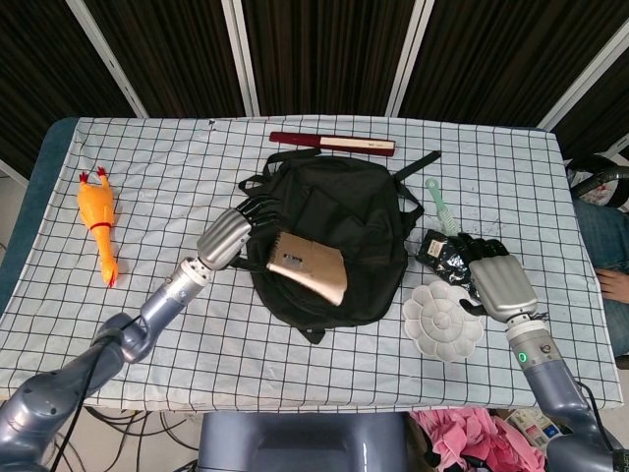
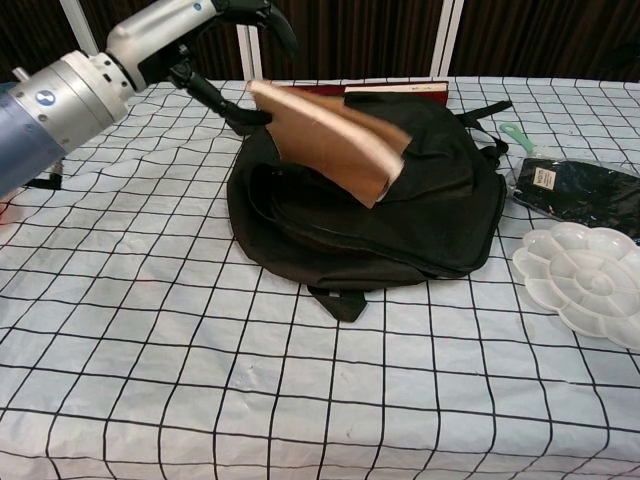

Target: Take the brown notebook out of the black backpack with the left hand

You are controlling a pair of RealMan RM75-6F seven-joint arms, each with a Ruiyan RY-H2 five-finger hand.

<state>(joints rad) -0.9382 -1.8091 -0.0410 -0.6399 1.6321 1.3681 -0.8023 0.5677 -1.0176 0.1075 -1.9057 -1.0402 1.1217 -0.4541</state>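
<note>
The black backpack [image 1: 359,216] [image 2: 440,210] lies flat in the middle of the checked table. My left hand [image 1: 228,239] [image 2: 215,40] holds the brown notebook [image 1: 308,265] [image 2: 330,140] by its left edge, above the backpack's front-left part. The notebook is outside the bag, tilted, its far corner pointing down to the right. My right hand [image 1: 501,283] hovers at the table's right side, over a black packet, with nothing visibly in it; the chest view does not show it.
A white palette [image 1: 442,320] [image 2: 585,275] sits right of the backpack, next to a black packet [image 1: 447,251] [image 2: 580,190] and a green brush [image 1: 439,205]. A dark red folder [image 1: 332,144] lies behind the bag. A yellow rubber chicken [image 1: 96,224] rests at far left.
</note>
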